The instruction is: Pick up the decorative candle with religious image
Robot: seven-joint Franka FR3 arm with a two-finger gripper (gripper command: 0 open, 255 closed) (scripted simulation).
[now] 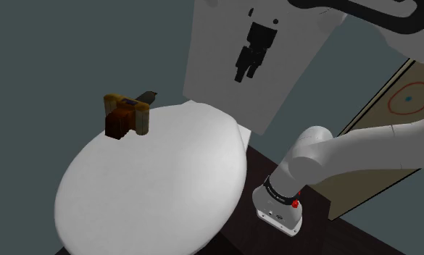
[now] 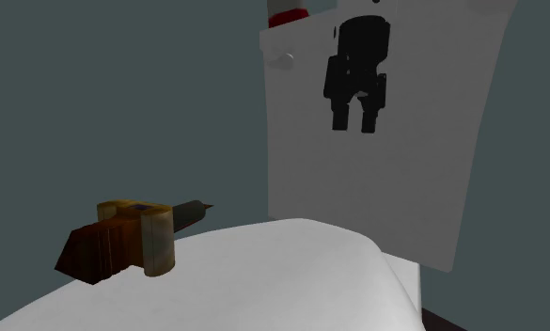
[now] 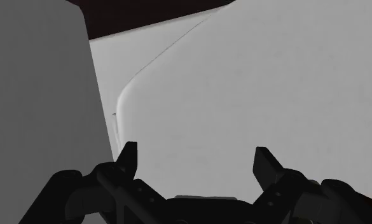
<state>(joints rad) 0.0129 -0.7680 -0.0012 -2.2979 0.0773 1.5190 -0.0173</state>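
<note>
**Amber-brown candle (image 1: 125,116) sits at the lid's rim, gripper (image 1: 246,74) well apart**

The candle (image 2: 122,240) is seen resting on the white lid (image 1: 152,195), close to its edge at the shoulder view's upper left. It is lying on its side. The gripper (image 2: 354,124) is held in the air before the white tank (image 2: 423,141), pointing down. Its fingers (image 3: 128,156) are spread, with nothing between them, and only bare lid (image 3: 273,83) is seen beyond them in the wrist view.

The approach is judged not yet begun. Because the candle is so near the rim of a smooth, domed surface, it could be pushed over the edge by a finger landing off-centre. Its uneven outline could also let it twist as the fingers close. The tank could be struck if the arm is swung across too low.
</note>
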